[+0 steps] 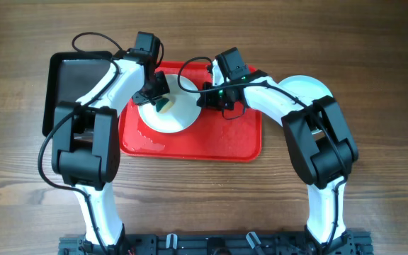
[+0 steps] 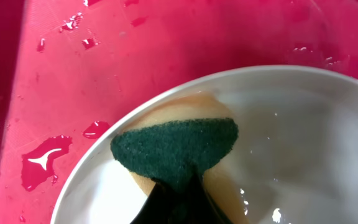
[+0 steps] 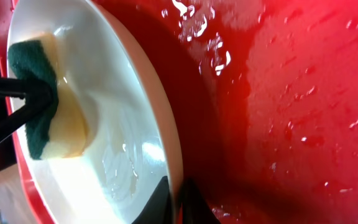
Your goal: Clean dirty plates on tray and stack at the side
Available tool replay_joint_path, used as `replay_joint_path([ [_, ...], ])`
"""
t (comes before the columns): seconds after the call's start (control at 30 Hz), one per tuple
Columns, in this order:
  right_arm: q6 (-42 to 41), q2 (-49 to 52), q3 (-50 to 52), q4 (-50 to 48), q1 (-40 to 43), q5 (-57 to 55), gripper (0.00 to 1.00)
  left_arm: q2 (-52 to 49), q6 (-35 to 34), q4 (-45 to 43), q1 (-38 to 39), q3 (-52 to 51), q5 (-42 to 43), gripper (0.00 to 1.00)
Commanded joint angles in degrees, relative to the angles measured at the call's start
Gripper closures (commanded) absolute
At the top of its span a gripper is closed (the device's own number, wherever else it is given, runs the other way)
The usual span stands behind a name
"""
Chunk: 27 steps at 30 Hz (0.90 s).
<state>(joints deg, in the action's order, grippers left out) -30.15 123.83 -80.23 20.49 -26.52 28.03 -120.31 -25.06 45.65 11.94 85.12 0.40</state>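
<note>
My left tool (image 1: 158,91) is clenched on a sponge (image 2: 179,146), green scouring side up and yellow foam beneath, pressed against the inside of a white plate (image 1: 170,119). The plate sits in the left half of the red tray (image 1: 225,138), and its inside looks wet. My right tool (image 3: 174,200) grasps the plate by its right rim, one finger inside the rim and one outside. Water drops (image 3: 219,53) lie scattered on the bare red floor of the tray. A second plate (image 1: 310,86), pale, rests on the tabletop (image 1: 374,57) just right of the tray, partly under my right arm. A black tray (image 1: 66,71) lies left of the red one.
</note>
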Motion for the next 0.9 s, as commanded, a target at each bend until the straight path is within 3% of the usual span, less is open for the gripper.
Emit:
replay_joint_path([
  [0.0, 2.56, 1.99, 1.07, -0.48, -1.44, -5.55, 0.96, -4.72, 8.7, 2.03, -0.44, -3.56, 9.75, 0.96],
  [0.1, 1.81, 1.99, 1.07, -0.35, -1.86, -5.53, 0.96, -4.72, 21.66, 3.1, -0.44, -3.56, 25.4, 0.96],
  [0.23, 1.51, 1.99, 1.07, -0.15, -1.86, -5.27, 0.96, -4.72, 27.93, 4.09, -0.44, -3.56, 33.42, 0.96],
  [0.5, 1.53, 1.99, 1.07, 0.44, -1.86, -4.85, 0.96, -4.72, 23.78, -3.3, -0.44, -3.56, 32.5, 0.96],
  [0.67, 1.51, 1.99, 1.07, 0.94, -1.86, -4.87, 0.96, -4.72, 13.31, -9.31, -0.44, -3.56, 20.31, 0.96],
  [0.87, 1.53, 1.99, 1.07, 1.01, -1.86, -4.85, 0.96, -4.68, -2.58, -5.73, -0.46, -2.8, -11.1, 0.96],
])
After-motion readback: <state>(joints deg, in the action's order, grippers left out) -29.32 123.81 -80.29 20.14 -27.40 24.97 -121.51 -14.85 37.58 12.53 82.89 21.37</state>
